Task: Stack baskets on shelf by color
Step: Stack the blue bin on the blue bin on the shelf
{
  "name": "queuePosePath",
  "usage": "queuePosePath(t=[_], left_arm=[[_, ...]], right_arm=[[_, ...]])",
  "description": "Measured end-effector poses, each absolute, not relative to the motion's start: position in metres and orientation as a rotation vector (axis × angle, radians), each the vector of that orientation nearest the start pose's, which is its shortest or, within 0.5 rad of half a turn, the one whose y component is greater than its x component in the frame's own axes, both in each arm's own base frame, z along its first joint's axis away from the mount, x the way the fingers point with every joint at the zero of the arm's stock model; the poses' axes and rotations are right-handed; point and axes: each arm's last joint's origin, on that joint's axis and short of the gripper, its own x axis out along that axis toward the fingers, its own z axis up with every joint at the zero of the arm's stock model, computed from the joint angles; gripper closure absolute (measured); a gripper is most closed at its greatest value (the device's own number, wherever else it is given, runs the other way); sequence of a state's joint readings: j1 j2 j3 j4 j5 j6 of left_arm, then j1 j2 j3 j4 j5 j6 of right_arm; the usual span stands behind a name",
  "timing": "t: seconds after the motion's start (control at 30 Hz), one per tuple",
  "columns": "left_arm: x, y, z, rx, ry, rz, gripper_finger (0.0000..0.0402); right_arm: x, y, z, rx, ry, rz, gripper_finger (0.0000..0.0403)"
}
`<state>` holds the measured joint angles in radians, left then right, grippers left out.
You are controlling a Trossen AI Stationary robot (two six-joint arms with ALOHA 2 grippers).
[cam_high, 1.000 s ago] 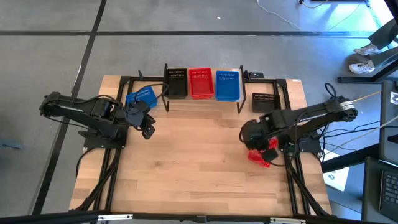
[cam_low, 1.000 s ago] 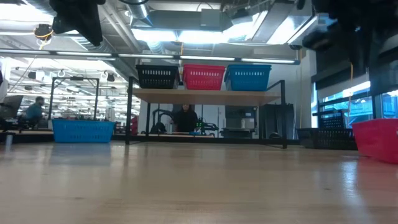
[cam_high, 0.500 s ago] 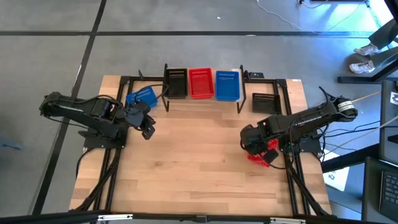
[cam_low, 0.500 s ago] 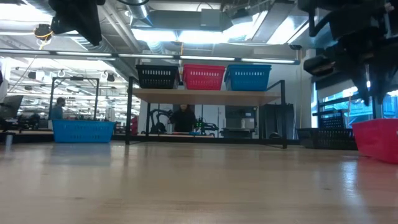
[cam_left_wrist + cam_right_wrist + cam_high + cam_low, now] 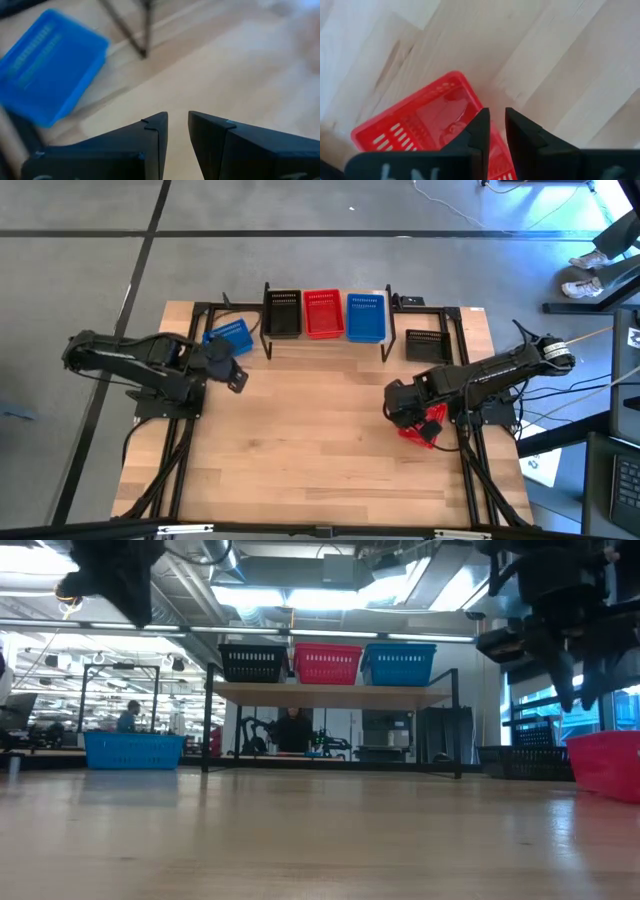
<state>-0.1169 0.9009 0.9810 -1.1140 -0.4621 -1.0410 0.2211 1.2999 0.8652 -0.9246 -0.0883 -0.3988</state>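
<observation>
from above, the shelf (image 5: pixel 325 345) is carrying one black, one red and one blue basket side by side, each starting its colour's pile. a loose blue basket (image 5: pixel 229 334) is lying by the left gripper (image 5: pixel 236 377); the right gripper (image 5: pixel 405 408) is hanging over a red basket (image 5: pixel 428 426); a black basket (image 5: pixel 425 344) is waiting right of the shelf.

at table height, the red basket (image 5: pixel 606 762) is sitting on the wood.

the left wrist is showing narrow, empty fingers (image 5: pixel 155 131) near the blue basket (image 5: pixel 47 65).

the right wrist is showing fingers (image 5: pixel 480 131) narrowly parted above the red basket's (image 5: pixel 415 127) rim, probably lining up to pinch it.
</observation>
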Motion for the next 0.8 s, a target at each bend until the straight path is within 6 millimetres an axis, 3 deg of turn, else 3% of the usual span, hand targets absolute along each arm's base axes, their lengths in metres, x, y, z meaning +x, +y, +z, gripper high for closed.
queuePosePath(t=[0.23, 0.43, 0.8], left_arm=[[0.139, 0.020, 0.307, -0.749, 0.666, 0.997, 0.0333], [0.138, 0.039, 0.305, -0.697, 0.757, 1.013, 0.0333], [0.145, 0.080, 0.288, -0.875, 0.873, 1.153, 0.0333]], right_arm=[[0.214, 0.051, 0.216, -0.422, 1.265, 0.524, 0.0344], [0.214, 0.051, 0.216, -0.403, 1.270, 0.509, 0.0344], [0.214, 0.051, 0.216, -0.403, 1.270, 0.509, 0.0344]])
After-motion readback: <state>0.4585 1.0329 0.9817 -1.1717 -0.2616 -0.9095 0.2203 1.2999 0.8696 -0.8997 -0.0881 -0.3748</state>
